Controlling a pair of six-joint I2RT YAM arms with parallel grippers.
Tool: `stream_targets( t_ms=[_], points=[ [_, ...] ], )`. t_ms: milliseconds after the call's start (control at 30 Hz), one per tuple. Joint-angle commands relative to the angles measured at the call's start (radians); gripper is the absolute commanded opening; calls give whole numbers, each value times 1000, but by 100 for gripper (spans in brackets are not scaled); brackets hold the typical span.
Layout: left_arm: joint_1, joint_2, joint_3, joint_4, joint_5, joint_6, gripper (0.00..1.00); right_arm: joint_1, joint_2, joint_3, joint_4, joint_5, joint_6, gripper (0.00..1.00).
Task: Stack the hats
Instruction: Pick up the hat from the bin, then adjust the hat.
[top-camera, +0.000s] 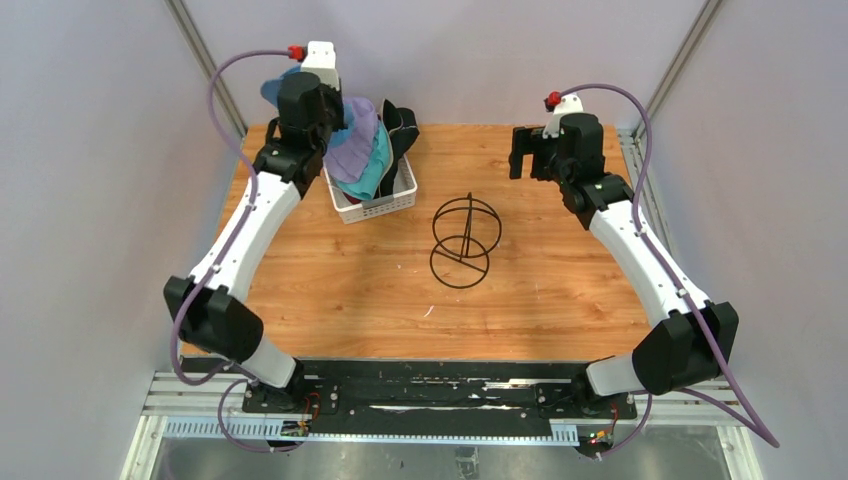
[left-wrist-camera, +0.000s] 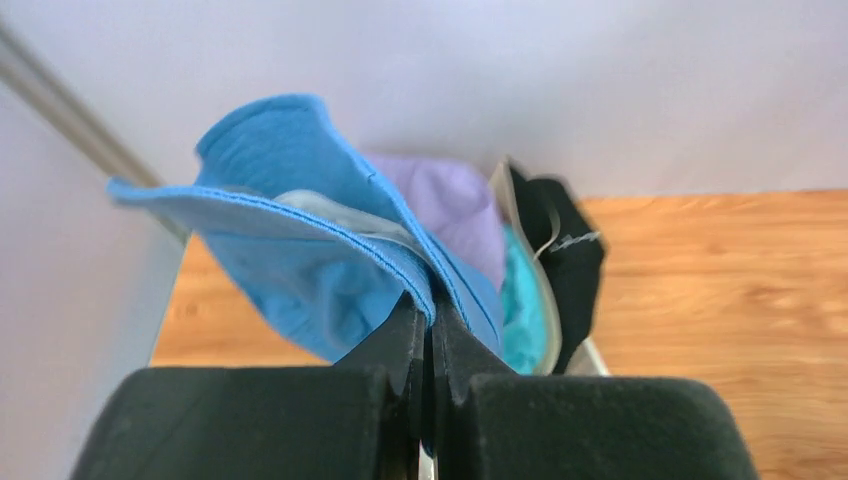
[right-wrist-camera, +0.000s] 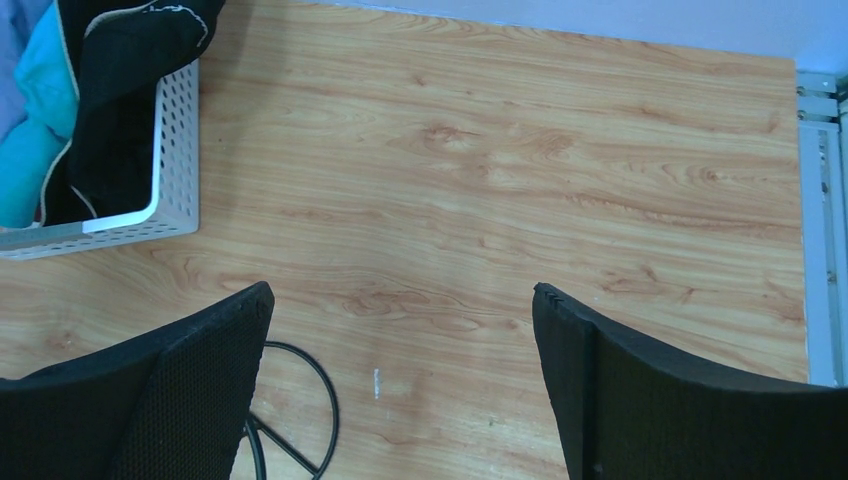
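Top external, left jaws clamp blue hat (left-wrist-camera: 300, 270) brim, right jaws apart above table (top-camera: 560, 290)

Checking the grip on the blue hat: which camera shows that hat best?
The left wrist view: the blue hat is large and close, its brim pinched in the shut left gripper. The top view shows only a blue sliver behind the left arm; the right wrist view shows no clear part of it.
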Motion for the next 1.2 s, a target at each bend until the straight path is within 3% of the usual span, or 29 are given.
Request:
stream_targets(
  t_ms=[0, 133, 233, 300, 400, 567, 667, 767, 867, 900, 1167],
  points=[
    [-21, -74, 68, 13, 198, 80, 0, 16, -15, 47, 35, -67, 28, 100],
    [-29, -82, 173, -93, 317, 34, 0, 16, -44, 47, 55, -114, 37, 98],
    [-29, -31, 297, -223, 481, -10, 0, 16, -81, 28, 66, -118, 39, 98],
    [-32, 50, 464, -367, 640, -28, 0, 16, -106, 15, 65, -97, 34, 98],
    [-53, 189, 714, -569, 753, -54, 0, 16, -139, 2, 51, -57, 25, 98],
    [-58, 335, 905, -607, 977, -256, 0, 14, -167, -3, 18, 15, 17, 99],
    [-73, 367, 897, -512, 1119, -412, 0, 3, -181, -2, -2, 66, 23, 100],
    [-115, 329, 773, -284, 1239, -569, 0, -24, -201, -13, -11, 97, 33, 99],
    [-149, 253, 579, 195, 1335, -898, 0, -71, -212, -17, -34, 125, 57, 99],
    [-160, 245, 542, 285, 1354, -965, 0, -92, -215, -19, -42, 126, 69, 99],
    [-295, 245, 629, 305, 1362, -1065, 0, -175, -221, -4, -48, 130, 78, 99]
  ],
)
